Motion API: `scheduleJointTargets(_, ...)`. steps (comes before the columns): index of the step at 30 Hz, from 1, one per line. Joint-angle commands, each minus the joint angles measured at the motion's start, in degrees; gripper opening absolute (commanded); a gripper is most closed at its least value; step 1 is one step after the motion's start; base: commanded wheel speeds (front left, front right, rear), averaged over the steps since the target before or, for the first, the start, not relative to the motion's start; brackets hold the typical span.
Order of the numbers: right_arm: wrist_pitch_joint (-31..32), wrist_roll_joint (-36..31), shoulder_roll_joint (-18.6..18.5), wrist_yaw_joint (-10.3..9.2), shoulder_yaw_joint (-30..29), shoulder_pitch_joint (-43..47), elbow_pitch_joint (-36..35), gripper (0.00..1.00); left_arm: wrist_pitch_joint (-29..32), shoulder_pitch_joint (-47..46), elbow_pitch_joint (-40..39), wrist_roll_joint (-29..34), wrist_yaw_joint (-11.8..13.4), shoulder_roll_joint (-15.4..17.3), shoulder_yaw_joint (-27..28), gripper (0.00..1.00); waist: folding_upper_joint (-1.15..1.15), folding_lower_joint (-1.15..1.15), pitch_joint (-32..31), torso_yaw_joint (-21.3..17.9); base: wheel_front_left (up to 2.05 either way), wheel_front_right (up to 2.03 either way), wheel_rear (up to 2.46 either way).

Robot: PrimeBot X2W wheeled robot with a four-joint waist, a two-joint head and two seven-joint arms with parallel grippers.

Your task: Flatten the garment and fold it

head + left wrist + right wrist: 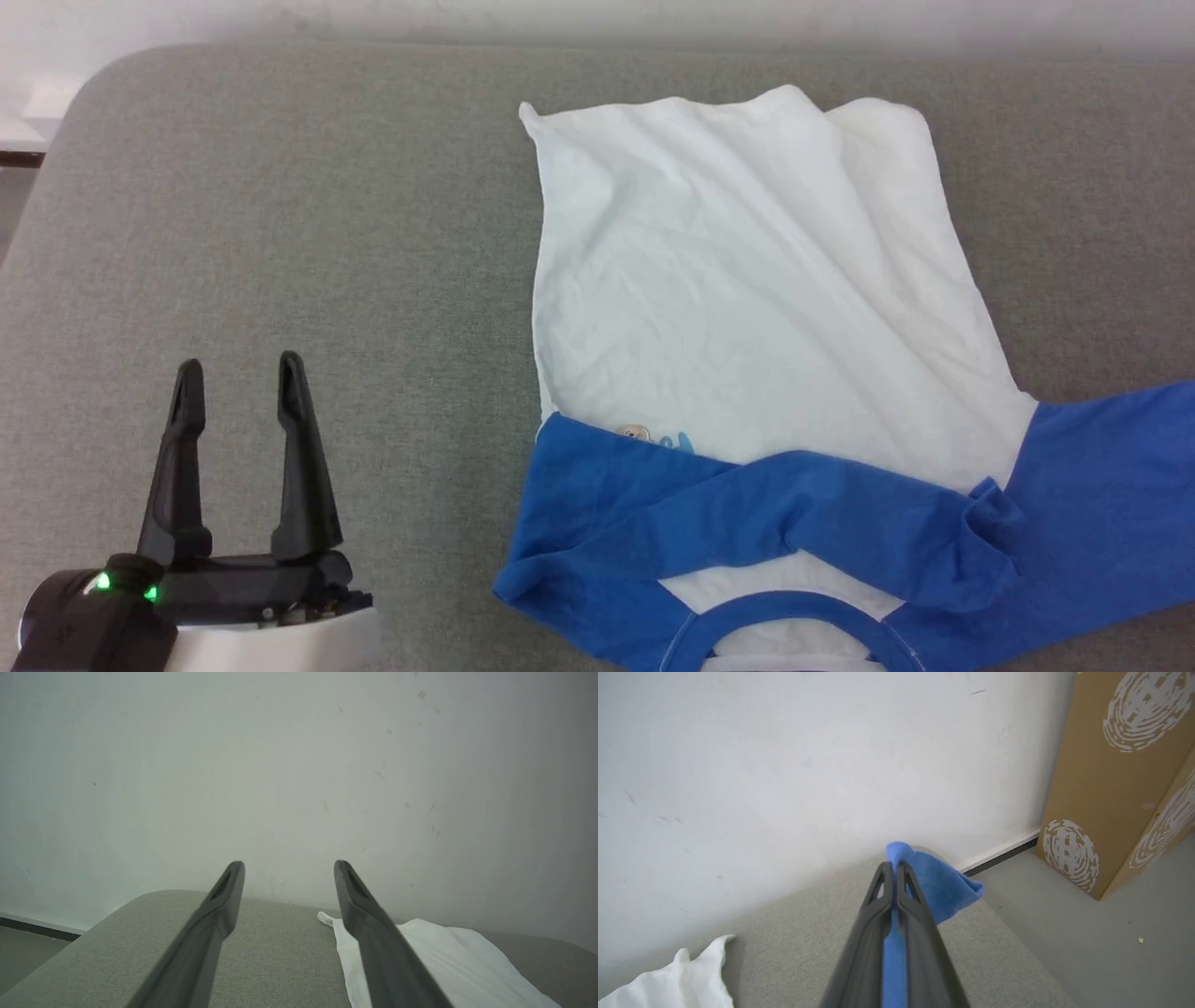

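The garment (pixel 747 299) lies on the table (pixel 280 187), which is covered with grey cloth, to the right of the middle in the head view. Its blue neck trim (pixel 784 611) is at the near edge, toward the robot, and the white hem is at the far side. The white body is spread out but it has many soft wrinkles. One blue sleeve (pixel 709 504) is folded over the chest and partly covers the small light-blue lettering (pixel 677 441). The other blue sleeve (pixel 1111 485) stretches out to the right edge of that view.

The left claw (pixel 240 369) is released and holds nothing. Its two dark fingers stand wide apart above the bare table, well apart from the garment, on its left side. In the left wrist view the left claw (pixel 287 868) points toward the pale wall (pixel 280 765), and a white corner of the garment (pixel 448 952) lies beside one finger.

In the right wrist view the right claw (pixel 892 865) is clenched on blue cloth of the garment (pixel 945 889): the cloth runs between the two fingers and stands out past the tips. A brown cardboard box (pixel 1111 788) with white prints stands on the grey floor (pixel 1087 942) beside the wall
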Motion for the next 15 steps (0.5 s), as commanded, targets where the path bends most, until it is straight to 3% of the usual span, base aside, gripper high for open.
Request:
scheduleJointTargets(1, 0.3, 1.22, 0.82, -0.05, 1.96, 0.96, -2.65, 0.0, 0.27, 0.85, -0.52, -0.45, 0.02, 0.39, 0.38, 1.0, 0.0, 0.0, -0.86, 0.22, 0.0, 0.0, 0.0)
scheduleJointTargets(9, 5.0, 6.19, 5.91, -0.05, 15.39, 3.28, -18.99, 0.0, 1.06, 1.89, -1.01, -1.03, 0.11, 0.91, 0.71, 1.0, 0.0, 0.0, -2.91, 0.91, 0.0, 0.0, 0.0)
scheduleJointTargets(15, 8.68, 7.11, 10.4, -0.05, 28.33, 3.41, -26.8, 0.0, 1.13, 1.9, -0.93, -1.31, -0.09, 1.0, 0.24, 1.0, 0.0, 0.0, -3.0, 2.2, 0.0, 0.0, 0.0)
